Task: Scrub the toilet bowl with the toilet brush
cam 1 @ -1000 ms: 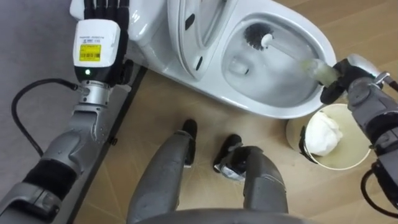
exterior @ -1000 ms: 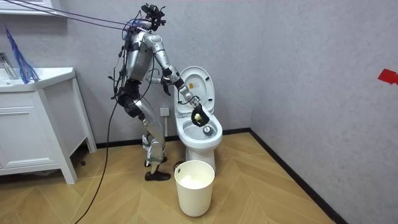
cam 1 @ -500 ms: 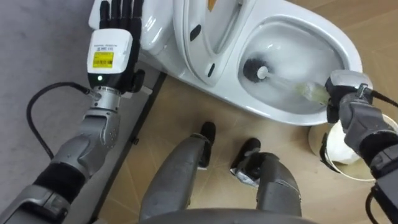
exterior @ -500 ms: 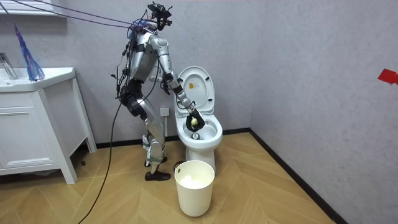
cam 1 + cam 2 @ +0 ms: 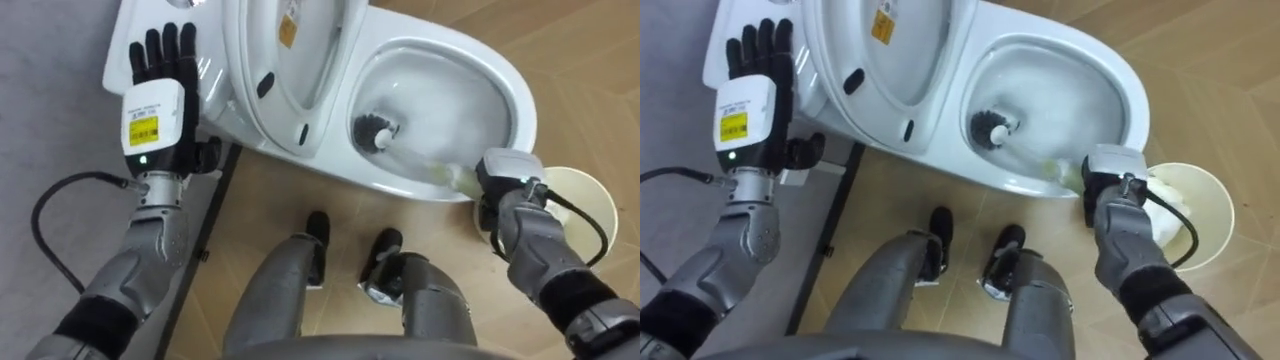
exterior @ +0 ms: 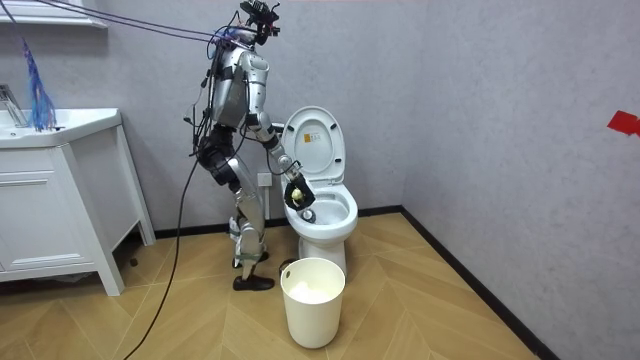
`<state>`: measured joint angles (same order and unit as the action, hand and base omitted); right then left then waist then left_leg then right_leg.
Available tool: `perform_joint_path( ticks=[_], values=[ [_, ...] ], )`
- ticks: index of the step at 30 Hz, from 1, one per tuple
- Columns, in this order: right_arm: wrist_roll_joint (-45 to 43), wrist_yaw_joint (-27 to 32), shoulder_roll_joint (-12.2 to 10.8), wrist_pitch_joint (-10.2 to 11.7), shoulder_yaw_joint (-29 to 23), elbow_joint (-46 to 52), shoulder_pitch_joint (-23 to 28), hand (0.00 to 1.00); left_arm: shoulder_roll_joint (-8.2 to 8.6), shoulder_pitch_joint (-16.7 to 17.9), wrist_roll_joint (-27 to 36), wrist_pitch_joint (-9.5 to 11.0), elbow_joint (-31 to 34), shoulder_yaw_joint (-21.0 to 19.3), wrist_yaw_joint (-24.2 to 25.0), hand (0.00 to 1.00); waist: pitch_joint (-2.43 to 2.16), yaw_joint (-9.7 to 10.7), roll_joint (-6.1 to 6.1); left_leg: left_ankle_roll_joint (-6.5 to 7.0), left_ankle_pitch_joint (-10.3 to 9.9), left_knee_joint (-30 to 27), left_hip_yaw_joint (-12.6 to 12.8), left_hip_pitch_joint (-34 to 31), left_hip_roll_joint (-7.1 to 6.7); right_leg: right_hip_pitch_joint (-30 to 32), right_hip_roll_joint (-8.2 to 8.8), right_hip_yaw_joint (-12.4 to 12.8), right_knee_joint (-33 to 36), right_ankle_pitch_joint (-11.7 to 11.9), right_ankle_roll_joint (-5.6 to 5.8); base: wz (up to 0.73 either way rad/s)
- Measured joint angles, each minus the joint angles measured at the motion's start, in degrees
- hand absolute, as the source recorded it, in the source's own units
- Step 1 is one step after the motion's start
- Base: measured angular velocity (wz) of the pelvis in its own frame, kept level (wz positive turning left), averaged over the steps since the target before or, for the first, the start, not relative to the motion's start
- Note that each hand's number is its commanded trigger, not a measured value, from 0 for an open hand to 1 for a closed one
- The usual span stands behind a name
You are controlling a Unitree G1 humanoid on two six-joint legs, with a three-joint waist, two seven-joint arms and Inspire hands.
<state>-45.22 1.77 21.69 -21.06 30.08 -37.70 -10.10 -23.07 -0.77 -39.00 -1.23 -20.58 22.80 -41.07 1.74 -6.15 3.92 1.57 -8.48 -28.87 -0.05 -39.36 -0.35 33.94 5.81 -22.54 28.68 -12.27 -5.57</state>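
While left robot hand point(image 5: 160, 90) hovers spread, right robot hand point(image 5: 508, 182) grips brush point(image 5: 376, 132) in toilet point(image 5: 507, 75).

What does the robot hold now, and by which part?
The right hand holds the toilet brush by the far end of its handle; its head is in the toilet bowl. The left hand is open and holds nothing.
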Motion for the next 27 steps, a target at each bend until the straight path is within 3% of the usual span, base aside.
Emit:
perform_joint_path(
  ticks=[4,8,12,17,20,27],
  values=[
    [3.42,0.58,1.07,2.49,0.46,-7.77,-4.45,1.00,-0.17,-2.13,0.27,0.01,-1.55,1.74,-0.52,0.00,0.16,-0.99,-0.24,0.00,0.01,-0.59,-0.08,0.01,-0.05,0.08,0.12,0.02,0.39,0.00,-0.01,-0.01],
    [13.19,1.72,3.34,8.20,2.66,-18.54,-13.67,1.00,-0.85,-5.61,0.58,0.88,-1.73,2.90,-0.86,0.00,1.70,-3.59,-2.98,0.05,0.28,-0.59,1.08,-1.07,-0.38,2.79,1.44,1.22,3.62,-0.77,-0.34,-0.07],
    [22.89,3.51,4.20,11.31,2.37,-26.44,-22.30,1.00,-2.74,-7.35,-1.94,1.31,-0.42,3.22,-1.17,0.00,2.34,-3.71,-5.89,0.21,0.78,-2.11,1.12,-3.74,-1.33,6.57,3.14,1.71,7.50,-1.70,-0.47,0.11],
    [24.49,3.88,6.99,12.96,2.37,-28.68,-25.72,1.00,-3.61,-8.49,-4.43,1.35,-0.31,3.22,-1.72,0.00,2.61,-3.61,-8.74,0.59,0.98,-2.77,1.57,-4.50,-2.28,8.41,4.60,2.71,10.17,-2.66,-0.16,0.02],
    [24.89,4.03,8.28,13.99,2.37,-28.70,-25.72,1.00,-3.59,-9.17,-4.36,1.17,-0.08,3.18,-1.06,0.00,2.59,-3.39,-9.08,0.72,1.02,-2.84,1.56,-4.83,-2.24,8.53,4.54,2.77,10.26,-2.59,0.00,0.02],
    [23.33,4.72,7.73,14.22,2.38,-28.54,-25.46,1.00,-3.52,-10.00,-4.32,1.05,-0.83,3.25,0.70,0.00,2.56,-3.20,-8.78,1.02,1.07,-3.87,1.39,-4.54,-2.37,7.95,5.05,2.11,10.94,-2.28,-0.15,0.01]
  ],
)
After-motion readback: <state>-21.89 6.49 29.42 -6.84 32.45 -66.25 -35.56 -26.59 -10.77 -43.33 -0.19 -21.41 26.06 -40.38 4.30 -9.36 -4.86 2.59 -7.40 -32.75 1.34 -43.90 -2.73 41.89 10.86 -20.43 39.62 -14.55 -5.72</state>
